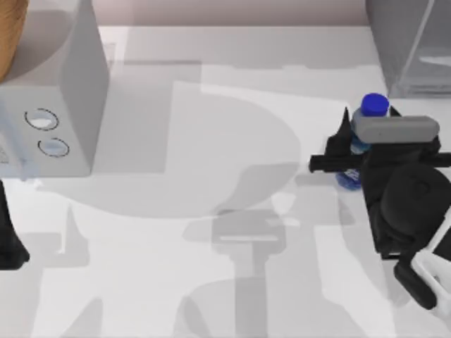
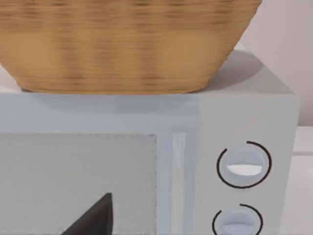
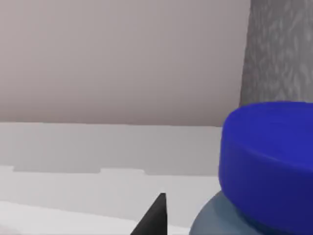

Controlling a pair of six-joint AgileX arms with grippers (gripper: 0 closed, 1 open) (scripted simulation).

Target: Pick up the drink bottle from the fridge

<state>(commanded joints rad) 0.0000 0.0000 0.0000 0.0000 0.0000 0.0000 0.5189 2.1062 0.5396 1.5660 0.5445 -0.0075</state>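
The drink bottle [image 1: 374, 105] has a round bright-blue cap and blue on its lower body [image 1: 349, 179]. It stands out in front of the fridge [image 1: 412, 42], the dark grey cabinet with a clear panel at the table's back right corner. My right gripper [image 1: 359, 139] is shut on the bottle's middle, and its wrist's grey bar [image 1: 394, 129] covers part of the bottle. In the right wrist view the blue cap [image 3: 269, 161] looms close, with one black fingertip [image 3: 156, 215] beside it and the fridge's grey wall [image 3: 281, 49] behind. My left arm [image 1: 8, 236] is parked at the left edge.
A lighter grey box with two round dials [image 1: 53, 105] stands at the back left, a wicker basket [image 2: 122, 44] on top of it. The left wrist view faces its front and dials [image 2: 243, 164]. White tabletop [image 1: 211, 211] stretches between the two boxes.
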